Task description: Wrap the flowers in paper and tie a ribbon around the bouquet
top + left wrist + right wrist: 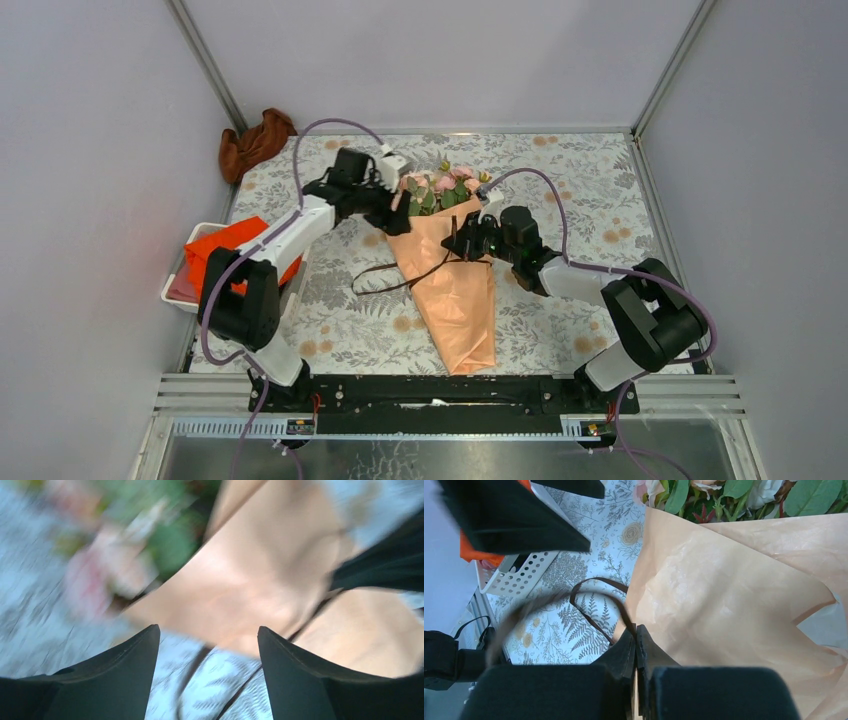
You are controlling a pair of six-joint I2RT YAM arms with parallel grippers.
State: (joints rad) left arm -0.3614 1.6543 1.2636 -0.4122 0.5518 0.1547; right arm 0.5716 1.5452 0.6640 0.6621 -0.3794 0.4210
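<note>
Tying step: bouquet (455,285) lies wrapped mid-table, R gripper (460,240) pinched shut on ribbon (596,579) at cone's waist, L gripper (399,221) jaws apart & empty by cone's top; next prob. needs L to grab the slack loop.

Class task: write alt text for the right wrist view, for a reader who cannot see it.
The right gripper is shut on the dark brown ribbon at the edge of the peach paper cone. The ribbon loops out over a leaf-patterned tablecloth; pink flowers and green leaves fill the cone's top.
</note>
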